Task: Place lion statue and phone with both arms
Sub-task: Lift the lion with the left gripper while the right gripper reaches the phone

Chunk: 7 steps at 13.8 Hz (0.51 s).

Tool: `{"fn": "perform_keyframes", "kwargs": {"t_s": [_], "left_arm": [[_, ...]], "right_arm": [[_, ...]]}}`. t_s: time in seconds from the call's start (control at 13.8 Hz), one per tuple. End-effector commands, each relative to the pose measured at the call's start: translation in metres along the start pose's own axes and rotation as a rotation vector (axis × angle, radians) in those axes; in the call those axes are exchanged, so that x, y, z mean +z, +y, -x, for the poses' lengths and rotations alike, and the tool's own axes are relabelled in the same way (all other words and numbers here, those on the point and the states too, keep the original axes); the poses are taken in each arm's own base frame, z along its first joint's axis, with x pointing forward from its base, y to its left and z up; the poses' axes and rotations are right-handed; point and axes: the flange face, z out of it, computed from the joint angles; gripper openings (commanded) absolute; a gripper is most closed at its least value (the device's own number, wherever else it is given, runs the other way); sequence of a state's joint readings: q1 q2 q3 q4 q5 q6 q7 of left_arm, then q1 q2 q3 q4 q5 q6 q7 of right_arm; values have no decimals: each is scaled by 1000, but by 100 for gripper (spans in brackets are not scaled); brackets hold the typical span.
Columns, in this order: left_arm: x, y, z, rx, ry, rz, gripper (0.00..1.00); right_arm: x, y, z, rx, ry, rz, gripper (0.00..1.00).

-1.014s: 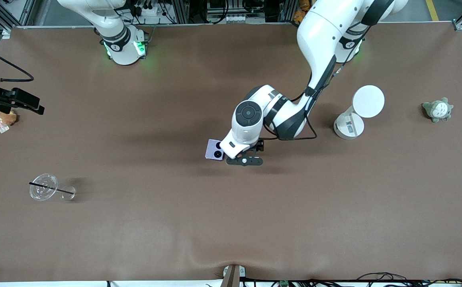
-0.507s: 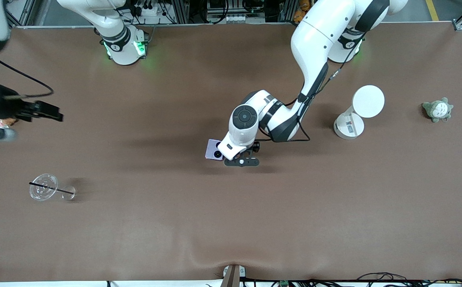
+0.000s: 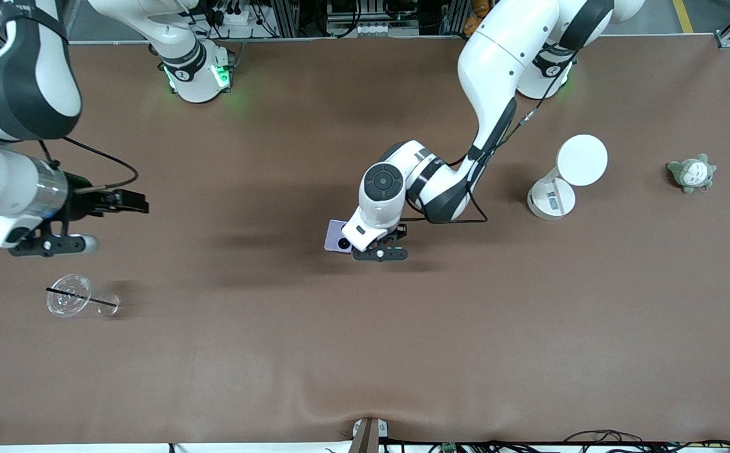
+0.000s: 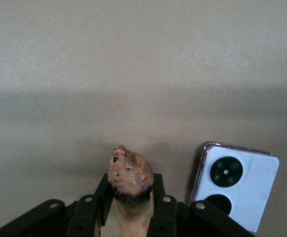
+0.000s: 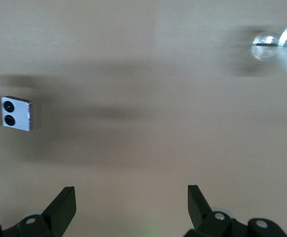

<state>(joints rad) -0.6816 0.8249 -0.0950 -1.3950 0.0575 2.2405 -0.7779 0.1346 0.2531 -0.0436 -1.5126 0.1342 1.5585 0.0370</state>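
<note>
Clear cup [image 3: 69,296], white stand [image 3: 563,179], plush [image 3: 691,172] (grey-green).

Orange-brown lion statue [image 4: 130,180] (pale-lavender phone [image 4: 234,185])

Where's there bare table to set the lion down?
Bare table spreads nearer the camera than the phone, from the clear cup toward the left arm's end. It is crowded at the left tool, shut on the lion beside the phone.
</note>
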Motion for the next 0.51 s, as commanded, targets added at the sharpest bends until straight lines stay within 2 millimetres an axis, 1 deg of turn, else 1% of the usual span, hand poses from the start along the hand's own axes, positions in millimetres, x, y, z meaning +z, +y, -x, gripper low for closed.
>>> {"fn": "perform_keyframes", "kwargs": {"t_s": [0.0, 0.07, 0.14, 0.22, 0.29, 0.43], "left_arm": [[-17, -3, -6, -11, 24, -17, 1], [-27, -10, -8, -16, 9, -37, 2], [-44, -21, -15, -36, 7, -44, 2], [-58, -26, -15, -43, 1, -53, 1], [-67, -34, -14, -61, -4, -59, 0], [-85, -58, -11, -81, -5, -69, 0]], "right_arm": [[9, -33, -9, 44, 18, -4, 100], [17, -44, -14, 50, 26, 0, 100], [24, -53, -19, 51, 33, 2, 100], [31, -62, -22, 55, 38, 4, 100], [36, -68, -25, 59, 42, 6, 100], [49, -82, -29, 63, 37, 10, 100]]}}
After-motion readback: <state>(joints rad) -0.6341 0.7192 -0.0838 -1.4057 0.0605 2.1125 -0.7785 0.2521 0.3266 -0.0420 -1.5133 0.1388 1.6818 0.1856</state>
